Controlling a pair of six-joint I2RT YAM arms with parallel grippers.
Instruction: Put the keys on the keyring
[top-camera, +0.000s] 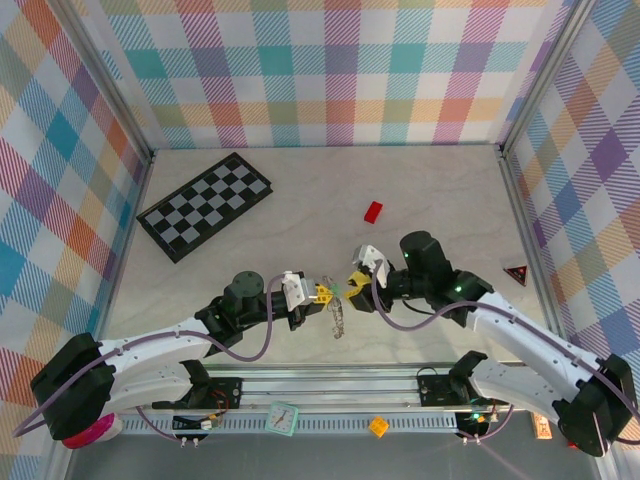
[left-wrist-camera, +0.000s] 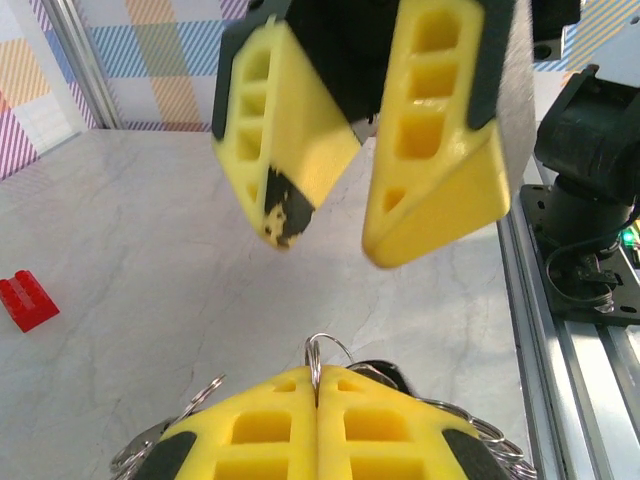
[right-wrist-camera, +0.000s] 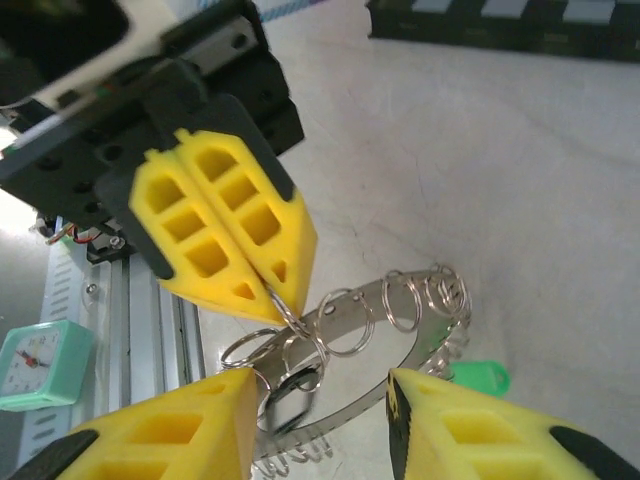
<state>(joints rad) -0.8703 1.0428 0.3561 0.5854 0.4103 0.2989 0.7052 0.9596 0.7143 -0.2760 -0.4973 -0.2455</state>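
Left wrist cam first: left gripper (left-wrist-camera: 316, 428) fingers squeezed flat together, zero gap, pinching one small wire loop of the keyring (left-wrist-camera: 320, 350) right at the tips. Most of the ring hidden behind those yellow pads, just a few loops peeking out on either side. Right gripper (left-wrist-camera: 335, 245) facing it from above, fingers (left-wrist-camera: 440, 150) partly open, nothing between them, tips close to the pinched loop but not touching. Same story from the right wrist cam: left fingers clamped shut on a loop, right fingers parted to either side of the bristly band of rings hanging off the pinch. Pale green key head (right-wrist-camera: 480, 378) poking out behind the far end of the band. Something dark tangled in the rings near the pinch, maybe the black key head, honestly can't tell. Top cam: both grippers nose to nose near the front middle of the table (top-camera: 440, 190), ring dangling between them, no way to say if its low end touches the surface. Red block (top-camera: 373, 211) well apart further back, chequerboard (top-camera: 205, 205) off at the back left, little teal clock (top-camera: 283, 418) down on the front rail.
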